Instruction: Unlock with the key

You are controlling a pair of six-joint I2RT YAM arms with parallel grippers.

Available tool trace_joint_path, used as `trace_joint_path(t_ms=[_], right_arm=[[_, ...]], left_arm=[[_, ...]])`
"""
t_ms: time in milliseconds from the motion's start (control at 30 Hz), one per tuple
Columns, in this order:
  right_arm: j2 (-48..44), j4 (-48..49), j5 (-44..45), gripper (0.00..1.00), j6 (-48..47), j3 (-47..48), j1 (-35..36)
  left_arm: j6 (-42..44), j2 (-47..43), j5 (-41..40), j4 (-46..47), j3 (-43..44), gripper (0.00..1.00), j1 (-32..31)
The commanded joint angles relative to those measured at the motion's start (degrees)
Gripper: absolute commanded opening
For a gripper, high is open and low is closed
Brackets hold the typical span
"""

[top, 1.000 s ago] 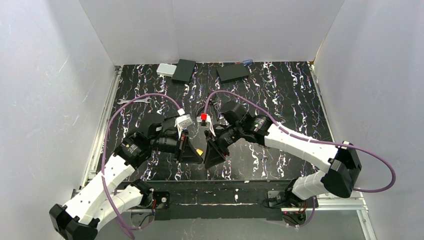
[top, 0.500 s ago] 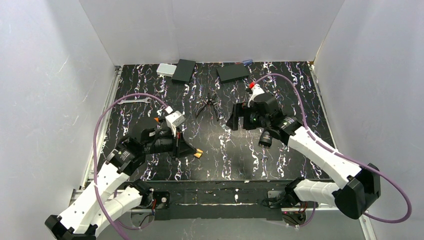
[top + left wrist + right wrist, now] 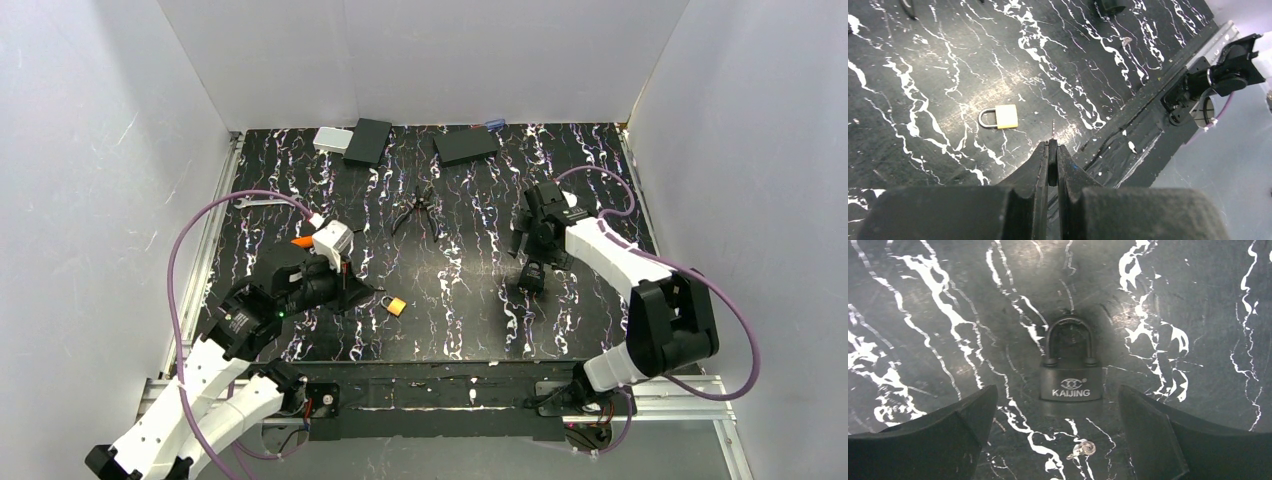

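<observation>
The top camera sits high above and behind the arm bases, looking down over the whole worktop (image 3: 600,170), near edge at the bottom. The left wrist camera looks low along its tool (image 3: 1050,147) toward the near edge, sharing the brass padlock (image 3: 999,117) with the top view; the right wrist camera faces straight down, very close over the black padlock (image 3: 1071,374).

Rear edge of table (image 3: 600,180), L to R: grey box (image 3: 331,139) just beside blk box (image 3: 368,141); 2nd blk box (image 3: 466,146), small blue item (image 3: 491,125) behind. Ctr: pliers (image 3: 417,213), legs spread. Far L: wrench (image 3: 262,202).
</observation>
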Motion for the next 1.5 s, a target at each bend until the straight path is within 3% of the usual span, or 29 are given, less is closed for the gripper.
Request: trace_joint_path(t_ms=[0, 300, 533, 700, 1033, 1300, 1467], right_arm=[[2.14, -0.78, 3.08, 0.98, 0.3, 0.85, -1.52], [7.26, -0.05, 3.61, 0.96, 1.09, -0.57, -1.66], [7.39, 5.86, 3.29, 0.76, -0.69, -6.96, -1.76], [8.35, 5.52, 3.63, 0.75, -1.92, -6.72, -1.76], [6.42, 5.04, 3.1, 0.63, -2.15, -6.89, -1.76], [5.36, 5.25, 3.47, 0.43, -1.34, -7.64, -1.76], [4.95, 6.72, -0.76, 0.18, -2.77, -7.05, -1.76]], left_arm=[[1.28, -0.87, -4.82, -1.56, 0.74, 0.0, -0.1], [1.36, -0.61, -7.26, -1.87, 0.81, 0.0, -0.1], [1.34, -1.37, -12.68, -2.77, 0.47, 0.0, -0.13], [1.55, -1.05, -13.28, -3.19, 0.67, 0.0, -0.1], [1.03, -2.43, -13.54, -3.55, 0.3, 0.0, -0.1], [0.83, -2.32, -13.89, -3.73, 0.34, 0.0, -0.1], [0.83, -2.06, -13.89, -3.86, 0.47, 0.0, -0.1]])
